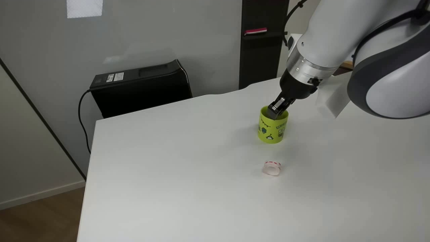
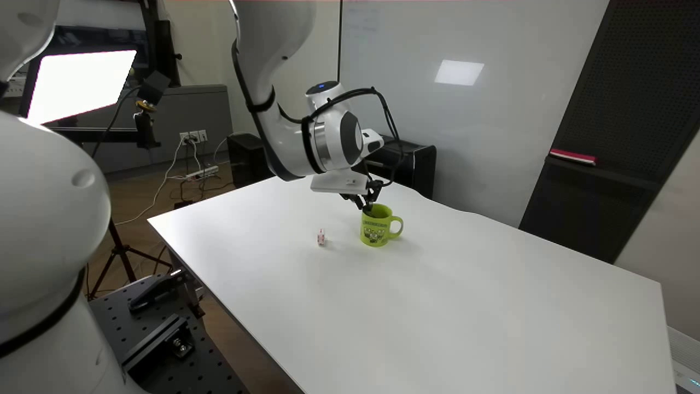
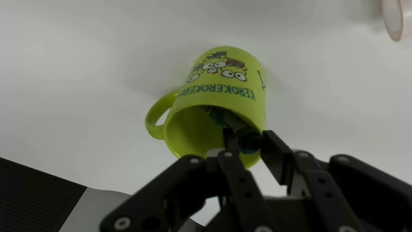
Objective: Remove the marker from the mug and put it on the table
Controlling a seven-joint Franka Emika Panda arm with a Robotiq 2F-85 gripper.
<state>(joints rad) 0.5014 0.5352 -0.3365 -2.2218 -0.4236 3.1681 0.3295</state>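
The lime-green mug (image 1: 272, 131) stands upright on the white table (image 1: 168, 168); it also shows in an exterior view (image 2: 374, 232) with its handle. In the wrist view the mug (image 3: 222, 93) opens toward the camera. The marker (image 3: 249, 143) leans in the mug. Its dark green-teal end is at the rim, and its pale patterned body runs down inside. My gripper (image 3: 246, 137) has its fingertips on both sides of that end, closing on it. In both exterior views the gripper (image 1: 275, 112) (image 2: 365, 208) reaches into the mug's mouth and hides the marker.
A small pale tape roll with red marks (image 1: 271, 168) lies near the mug, also in an exterior view (image 2: 321, 237) and at the wrist view's edge (image 3: 393, 19). A black computer case (image 1: 141, 87) stands behind the table's far edge. A dark panel (image 2: 607, 148) stands beyond.
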